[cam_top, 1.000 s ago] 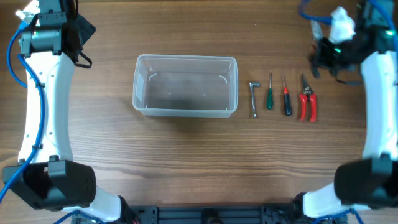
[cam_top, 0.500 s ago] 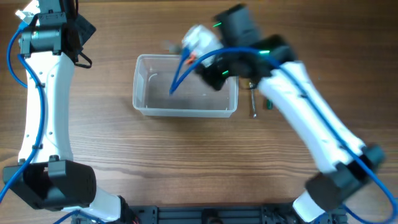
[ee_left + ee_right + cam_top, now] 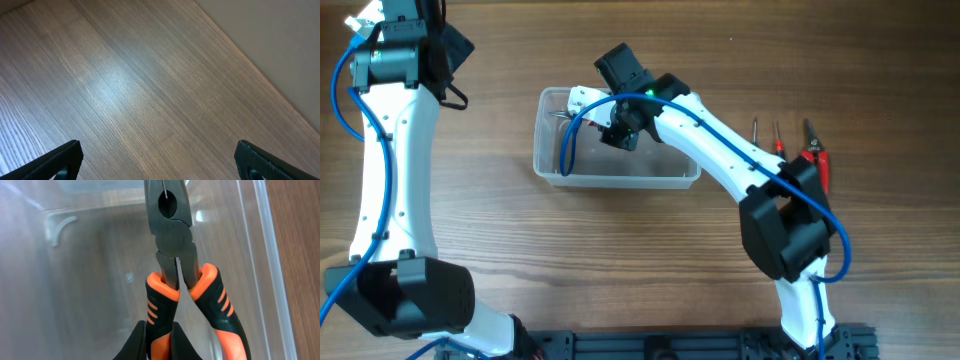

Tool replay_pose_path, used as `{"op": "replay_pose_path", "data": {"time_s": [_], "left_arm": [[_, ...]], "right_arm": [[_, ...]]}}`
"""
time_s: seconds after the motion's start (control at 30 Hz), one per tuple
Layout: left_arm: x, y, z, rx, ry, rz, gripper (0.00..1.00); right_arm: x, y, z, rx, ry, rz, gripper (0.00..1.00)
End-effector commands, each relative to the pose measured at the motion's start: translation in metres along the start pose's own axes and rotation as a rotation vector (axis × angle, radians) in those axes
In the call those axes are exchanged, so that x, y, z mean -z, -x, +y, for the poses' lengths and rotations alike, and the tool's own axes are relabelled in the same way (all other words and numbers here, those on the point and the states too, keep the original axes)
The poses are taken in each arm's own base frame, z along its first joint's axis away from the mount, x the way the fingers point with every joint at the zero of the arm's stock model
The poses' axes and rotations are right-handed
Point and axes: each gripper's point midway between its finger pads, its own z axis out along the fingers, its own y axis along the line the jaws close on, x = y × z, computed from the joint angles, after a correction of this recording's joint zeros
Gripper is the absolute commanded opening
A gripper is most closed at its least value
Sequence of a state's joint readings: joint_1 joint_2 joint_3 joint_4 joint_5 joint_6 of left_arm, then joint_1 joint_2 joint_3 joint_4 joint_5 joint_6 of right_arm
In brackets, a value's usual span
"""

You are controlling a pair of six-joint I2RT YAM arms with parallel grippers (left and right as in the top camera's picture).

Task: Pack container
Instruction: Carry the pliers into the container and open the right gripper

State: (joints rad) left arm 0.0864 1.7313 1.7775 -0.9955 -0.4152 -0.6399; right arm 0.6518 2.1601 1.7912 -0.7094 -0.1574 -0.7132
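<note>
Container: the clear plastic container (image 3: 546, 160) sits on the bench (image 3: 620, 260), a bit left of the middle. You can see the wood right through it.
Right arm: it reaches from the right side of the bench across to the container. Its end is over the left part of the tub.
Right pincer: the right pincer (image 3: 161, 342) is clenched on the pliers (image 3: 172, 240). Its two black fingers (image 3: 141, 341) squeeze one handle, the left one in the wrist view. The other handle sticks out free beside it.
Pliers: they have orange and black handles and a dark metal nose. The nose points away from the pincer, toward the far wall of the container. The tub's clear floor is behind them. I cannot tell if the nose touches the tub.
Left arm: it stands at the far left of the bench, well apart from the container.
Left pincer: the left pincer (image 3: 159, 162) is released. Its two black tips are far apart, with only bare wood under them.
Other tools: two thin screwdrivers (image 3: 755, 128) lie right of the container, partly hidden by the right arm. A red-handled cutter (image 3: 817, 165) lies just beside them, farther right.
</note>
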Motion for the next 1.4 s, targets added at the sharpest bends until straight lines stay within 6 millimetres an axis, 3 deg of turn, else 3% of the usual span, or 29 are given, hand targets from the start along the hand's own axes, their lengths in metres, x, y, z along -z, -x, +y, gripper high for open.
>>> {"op": "replay_pose_path", "data": {"time_s": [0.0,0.13,0.33,0.53,0.93,0.97,1.03,1.07,1.13,1.23,1.37], "left_arm": [[0.010,0.008,0.003,-0.003,-0.005,-0.027,1.00],[0.010,0.008,0.003,-0.003,-0.005,-0.027,1.00],[0.010,0.008,0.003,-0.003,-0.005,-0.027,1.00],[0.010,0.008,0.003,-0.003,-0.006,-0.027,1.00],[0.010,0.008,0.003,-0.003,-0.005,-0.027,1.00],[0.010,0.008,0.003,-0.003,-0.005,-0.027,1.00],[0.010,0.008,0.003,-0.003,-0.005,-0.027,1.00],[0.010,0.008,0.003,-0.003,-0.006,-0.027,1.00],[0.010,0.008,0.003,-0.003,-0.005,-0.027,1.00],[0.010,0.008,0.003,-0.003,-0.005,-0.027,1.00],[0.010,0.008,0.003,-0.003,-0.006,-0.027,1.00]], "right_arm": [[-0.012,0.006,-0.010,0.033,-0.036,-0.022,0.04],[-0.024,0.009,-0.016,0.038,-0.055,-0.043,0.04],[-0.032,-0.003,-0.013,0.025,-0.048,-0.007,0.04],[-0.032,-0.010,-0.019,0.011,-0.065,0.015,0.04],[-0.034,-0.018,-0.012,0.007,-0.041,0.042,0.04],[-0.034,-0.018,-0.012,0.007,-0.042,0.042,0.06],[-0.034,-0.018,-0.012,0.006,-0.043,0.043,0.40],[-0.034,-0.019,-0.012,0.006,-0.045,0.044,0.47],[-0.034,-0.020,-0.015,-0.002,-0.058,0.051,0.47],[-0.026,-0.018,-0.025,-0.075,-0.108,0.061,0.38],[0.014,-0.008,-0.046,-0.161,-0.217,0.063,0.31]]}}
